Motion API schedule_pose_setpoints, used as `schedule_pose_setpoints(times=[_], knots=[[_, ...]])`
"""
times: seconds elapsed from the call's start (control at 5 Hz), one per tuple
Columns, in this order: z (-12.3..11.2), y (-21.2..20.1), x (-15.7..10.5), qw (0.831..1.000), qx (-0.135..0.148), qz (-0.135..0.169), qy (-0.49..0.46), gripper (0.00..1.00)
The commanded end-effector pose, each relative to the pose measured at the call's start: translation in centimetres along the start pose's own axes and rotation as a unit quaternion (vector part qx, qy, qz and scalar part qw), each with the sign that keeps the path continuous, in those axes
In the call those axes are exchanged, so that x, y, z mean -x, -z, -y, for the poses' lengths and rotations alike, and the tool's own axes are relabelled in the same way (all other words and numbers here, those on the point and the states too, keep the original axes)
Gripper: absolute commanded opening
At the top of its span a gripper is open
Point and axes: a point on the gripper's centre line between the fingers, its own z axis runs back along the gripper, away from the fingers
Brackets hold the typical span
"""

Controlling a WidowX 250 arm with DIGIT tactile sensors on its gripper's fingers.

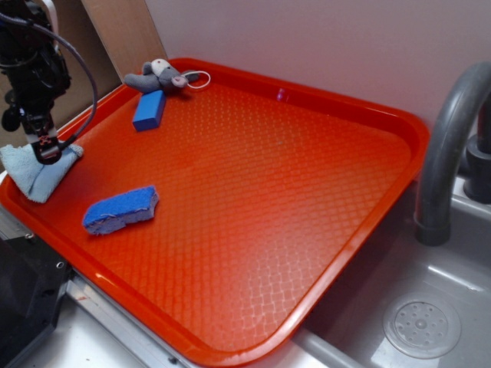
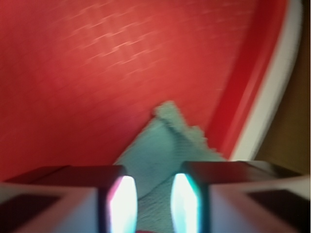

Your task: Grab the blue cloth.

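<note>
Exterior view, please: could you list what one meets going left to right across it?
Blue cloth under the gripper → blue sponge → blue block → grey plush toy → grey faucet.

A mock kitchen sink corner in a robot lab.

A grey faucet (image 1: 449, 153) arches over a plastic sink (image 1: 430, 299) with a drain (image 1: 421, 326), and an orange tray (image 1: 253, 207) lies beside it.

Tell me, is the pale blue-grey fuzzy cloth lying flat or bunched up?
Bunched: the pale blue-grey fuzzy cloth peaks between the claw fingers.
</note>
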Motion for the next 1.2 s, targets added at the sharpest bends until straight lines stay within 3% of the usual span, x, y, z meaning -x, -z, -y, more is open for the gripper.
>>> schedule_pose_setpoints(times=[0.0,0.2,0.4,1.0], knots=[[-0.1,-0.6,-0.2,1.000,-0.013,0.016,0.004,1.00],[-0.1,-0.6,-0.2,1.000,-0.013,0.016,0.004,1.00],[-0.3,1.6,-0.3,0.993,0.041,0.042,0.101,1.00],[-1.5,6.9,1.6,0.985,0.068,0.025,0.158,1.00]])
